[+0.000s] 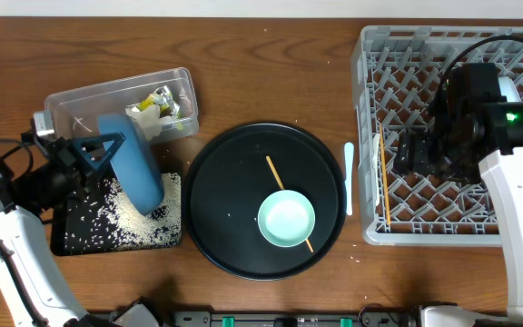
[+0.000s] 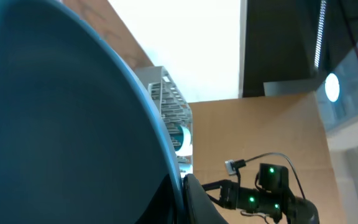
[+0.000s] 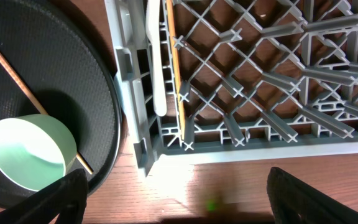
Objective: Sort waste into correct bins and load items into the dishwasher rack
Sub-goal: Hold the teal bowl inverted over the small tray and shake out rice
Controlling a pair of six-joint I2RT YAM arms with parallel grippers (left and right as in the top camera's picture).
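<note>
From overhead I've got the tub (image 1: 71, 95) far L w/ napkins (image 1: 145, 116) and wrapper (image 1: 166, 100) in it. Flat tray (image 1: 59, 245) sits just in front w/ grains (image 1: 125, 222) on it, big bowl (image 1: 133, 168) tipped over both. Round tray (image 1: 230, 191) at ctr carries the small bowl (image 1: 286, 218), lying on a chopstick (image 1: 274, 173). Knife (image 1: 350, 177) is on the surface (image 1: 271, 64) btw round tray and rack (image 1: 369, 109) at R. 2nd chopstick (image 1: 383, 173) lies inside the rack's L wall.
</note>
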